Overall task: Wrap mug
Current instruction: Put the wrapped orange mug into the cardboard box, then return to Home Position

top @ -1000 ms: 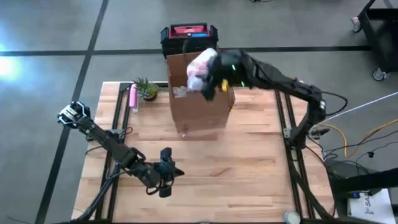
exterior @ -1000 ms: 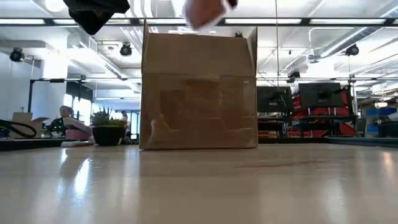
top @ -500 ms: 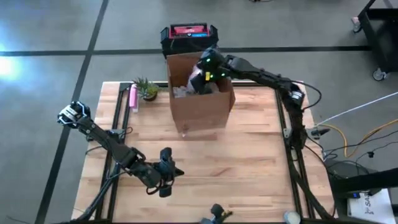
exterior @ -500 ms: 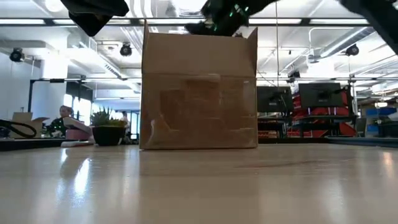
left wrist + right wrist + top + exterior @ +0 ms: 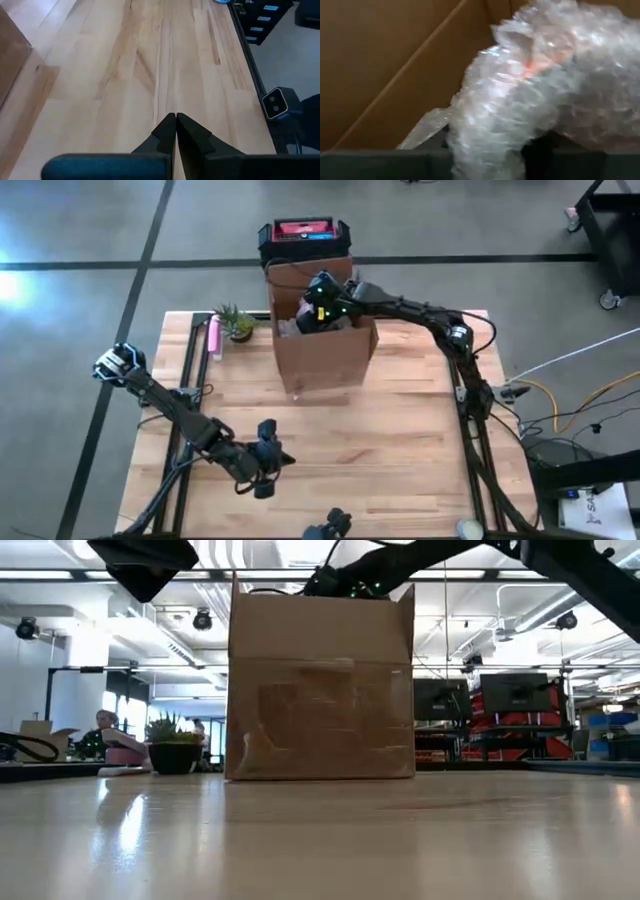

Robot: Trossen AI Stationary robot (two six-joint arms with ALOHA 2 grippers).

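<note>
In the high view, the cardboard box (image 5: 320, 345) stands open-topped in the upper middle of the frame, on the far part of the wooden table (image 5: 400, 440). The right arm comes in from the right edge of the table and reaches over the box's rim, so that the right gripper (image 5: 318, 305) sits down inside the opening, green lights showing on its wrist. In the low view the box (image 5: 320, 690) fills the centre of the frame, and the right arm crosses the top of the frame and dips just behind its upper edge.

The right wrist view looks into the box: a bubble-wrapped bundle (image 5: 540, 90) with a faint pink tint showing through — the wrapped mug, as far as can be told — fills most of the frame against the brown inner walls. The bundle lies right against the gripper, but whether the fingers are pinching it or spread cannot be told.

The left gripper (image 5: 266, 465) waits low at the lower left of the high view, above bare table. Its fingers (image 5: 165, 132) are pressed together, tips touching, with nothing between them.

To the left of the box in the high view stand a small potted plant (image 5: 237, 323) and a pink bottle (image 5: 213, 337) — just beside each other. A black and red case (image 5: 303, 237) sits on the floor beyond the table.
</note>
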